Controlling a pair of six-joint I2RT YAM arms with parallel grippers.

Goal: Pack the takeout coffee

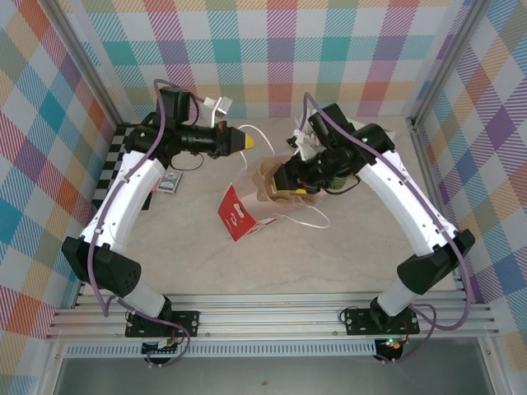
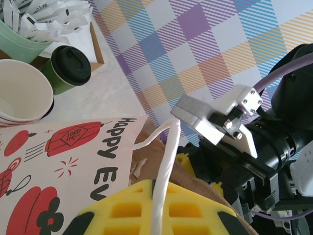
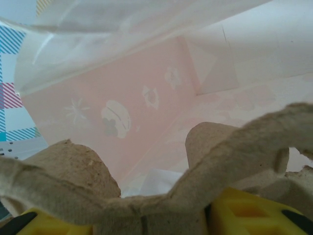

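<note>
The takeout coffee [image 2: 68,68], a dark-green cup with a black lid, stands on the table beyond the bag. The white paper bag [image 1: 239,212] with red print stands upright, mouth up. My left gripper [image 2: 155,191] is shut on the bag's white handle [image 2: 166,156] and holds it up; from above the left gripper [image 1: 244,141] sits behind the bag. My right gripper [image 1: 298,183] is at the bag's mouth, part open on a brown pulp cup carrier [image 3: 220,161] that reaches into the bag's pink-tinted inside [image 3: 146,88].
A pale mint cup of white wrapped sticks [image 2: 24,34] and stacked cups with cream rims [image 2: 22,95] stand beside the coffee, near a wooden tray [image 2: 95,54]. A small packet [image 1: 170,183] lies by the left arm. Plaid walls enclose the table.
</note>
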